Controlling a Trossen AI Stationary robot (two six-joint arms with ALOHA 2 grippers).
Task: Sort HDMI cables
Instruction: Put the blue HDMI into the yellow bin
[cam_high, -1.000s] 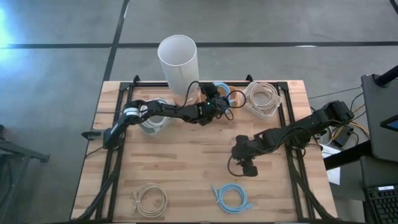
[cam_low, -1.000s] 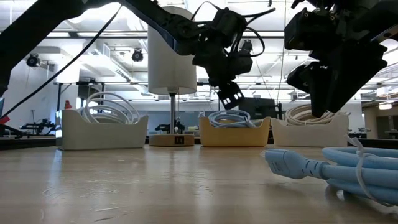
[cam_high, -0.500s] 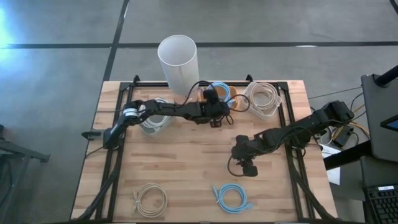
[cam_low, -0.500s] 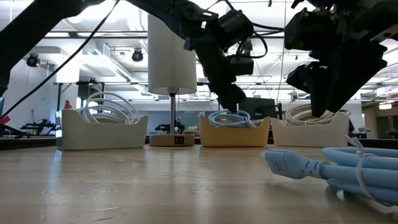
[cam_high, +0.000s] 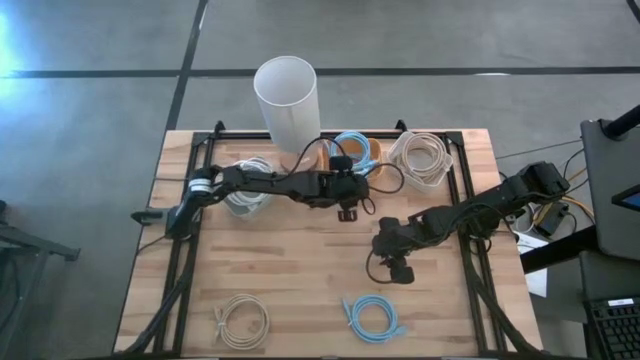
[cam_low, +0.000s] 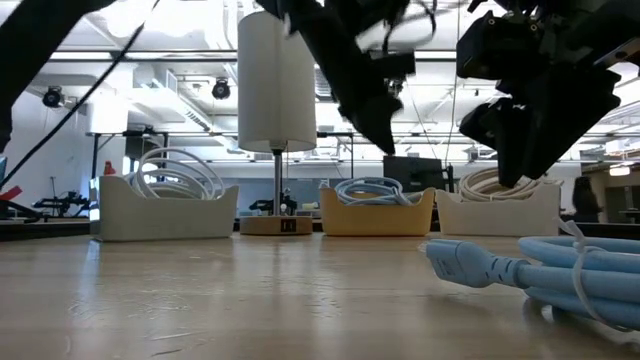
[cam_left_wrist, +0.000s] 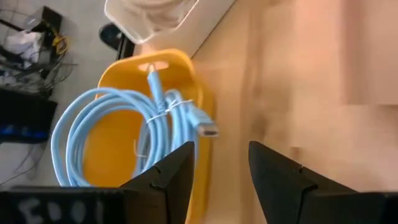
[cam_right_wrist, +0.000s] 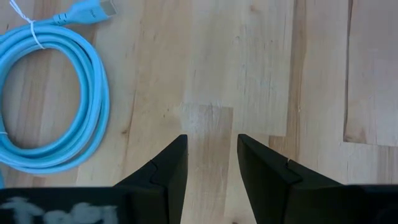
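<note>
So my left hand (cam_high: 347, 212) hangs empty, fingers apart, beside the yellow tray (cam_high: 368, 146) holding a blue cable (cam_left_wrist: 112, 137); next I'd send the open right hand (cam_high: 399, 272) down to the loose blue coil (cam_high: 373, 316) on the surface (cam_high: 300, 260).

the wooden worktop (cam_high: 290, 270) holds three small bins at 12 o'clock: a white bin (cam_high: 247, 199), a yellow bin (cam_high: 355, 150) and another white bin (cam_high: 420, 165). a tan cable coil (cam_high: 241, 320) and a light blue cable coil (cam_high: 373, 318) lie at 6 o'clock.
</note>
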